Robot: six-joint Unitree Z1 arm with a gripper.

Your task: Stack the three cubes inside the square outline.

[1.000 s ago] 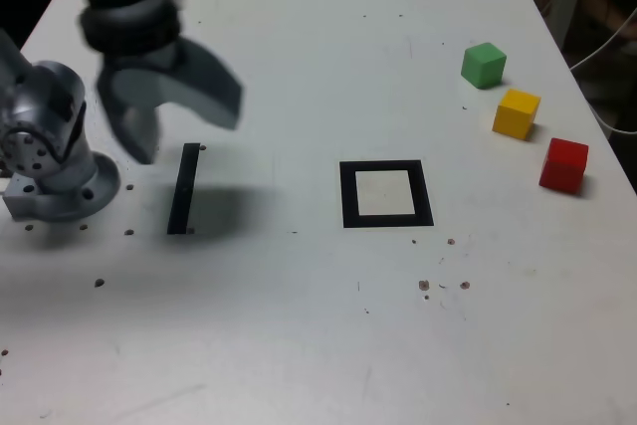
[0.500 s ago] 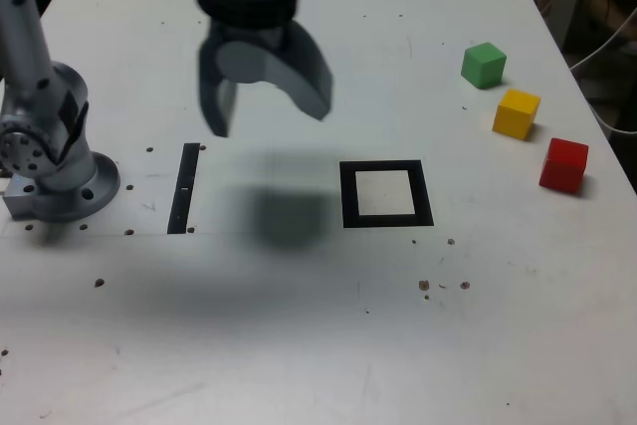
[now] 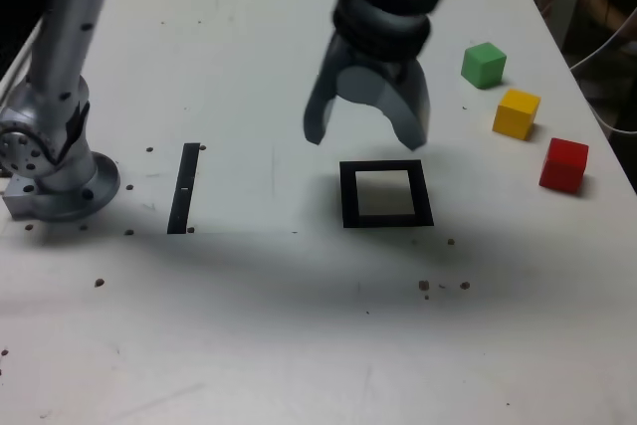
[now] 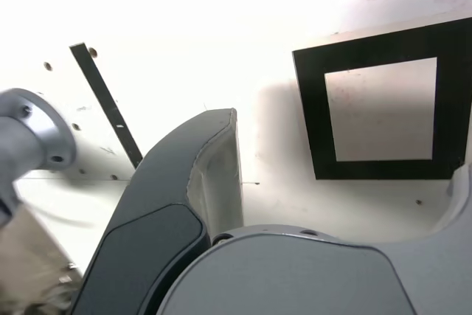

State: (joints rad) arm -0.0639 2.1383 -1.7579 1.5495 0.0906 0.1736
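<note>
My gripper hangs open and empty above the white table, just behind the square outline as the exterior view shows it. The outline is a thick black frame with a white centre and nothing stands in it. At the exterior view's right, three cubes sit apart in a slanting row: green farthest back, yellow in the middle, red nearest. In the wrist view the square outline lies at the upper right; no cube shows there.
A straight black strip lies on the table at the exterior view's left, beside the arm's metal base. The strip and base also show in the wrist view. The table's right edge runs close behind the cubes.
The arm has swung from the exterior view's left, over the black strip, to the right, and now hovers by the square outline. The jaws stayed open. The cubes have not moved.
</note>
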